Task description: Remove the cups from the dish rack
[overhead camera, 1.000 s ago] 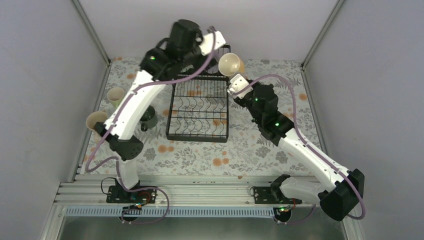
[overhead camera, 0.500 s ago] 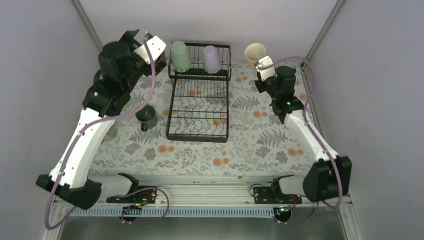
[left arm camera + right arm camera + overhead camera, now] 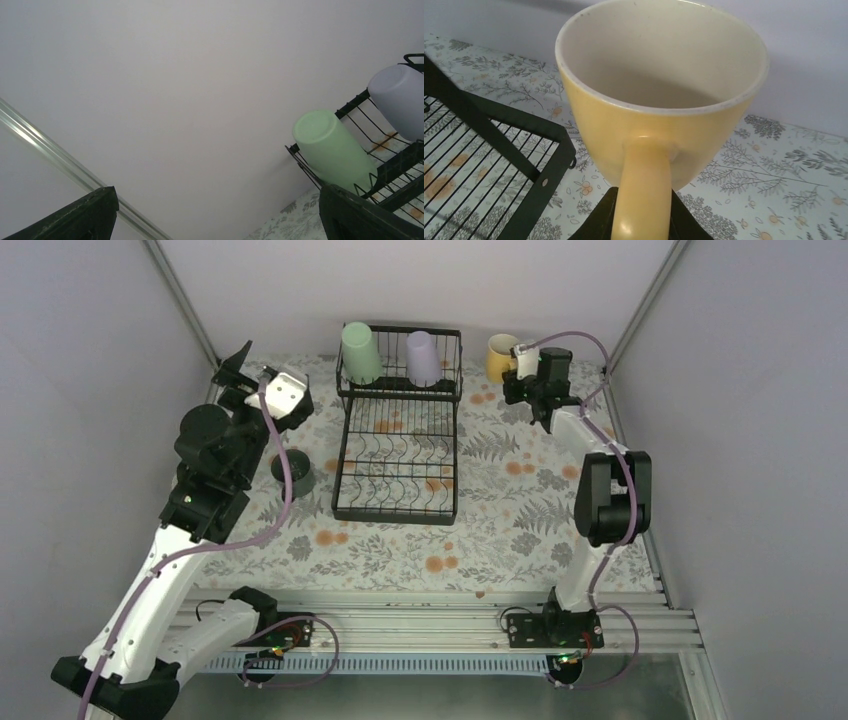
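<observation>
A broad strip of flower-printed cloth shows on the table (image 3: 480, 540) between the near rail and the black wire dish rack (image 3: 395, 518), whose flat slotted tray runs back to a raised basket shelf. Just left of the tray, apart from it, a dark mug (image 3: 293, 472) stands upright, partly behind the left arm. Farther back, the left gripper (image 3: 232, 365) hangs above the far left corner near the wall. Its wrist view shows what the overhead one cannot: two dark fingertips (image 3: 75, 220) spread wide with mostly plain wall between them. On the shelf a smooth mint tumbler (image 3: 332, 147) and a lavender tumbler (image 3: 400, 100) sit mouth-down, side by side and apart, leaning on the wires. From above, the far right corner is tight, with the right arm folded between rack, side wall and back wall. The right wrist view shows the right gripper (image 3: 642, 217) pinching the thick handle of a glossy yellow mug (image 3: 604, 135). The mug is upright with a pale speckled inside, just beside the rack's corner. I cannot tell whether its base touches the cloth.
</observation>
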### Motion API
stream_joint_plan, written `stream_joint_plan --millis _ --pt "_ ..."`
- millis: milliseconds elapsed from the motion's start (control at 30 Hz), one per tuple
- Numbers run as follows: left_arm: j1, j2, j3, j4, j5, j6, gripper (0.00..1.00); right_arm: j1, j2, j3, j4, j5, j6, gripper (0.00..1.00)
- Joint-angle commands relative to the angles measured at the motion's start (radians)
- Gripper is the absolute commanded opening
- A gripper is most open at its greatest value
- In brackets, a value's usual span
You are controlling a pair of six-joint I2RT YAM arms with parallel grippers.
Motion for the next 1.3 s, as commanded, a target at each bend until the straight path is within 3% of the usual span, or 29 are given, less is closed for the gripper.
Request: stream_joint_plan --millis 0,500,1267 --pt "0.006 -0.032 -0.074 0.105 -0.001 0.019 1.0 0.004 0.04 0.097 0.085 -0.023 0.044 0.04" --pt "0.014 -0.029 -0.151 0.199 -0.017 -0.008 1.0 -0.015 0.202 0.135 0.021 -0.069 0.081 0.04" --pt "0.018 0.074 -0.077 0.194 0.016 -0.071 1.0 -0.02 0.179 0.071 -0.064 -0.027 0.03 0.04"
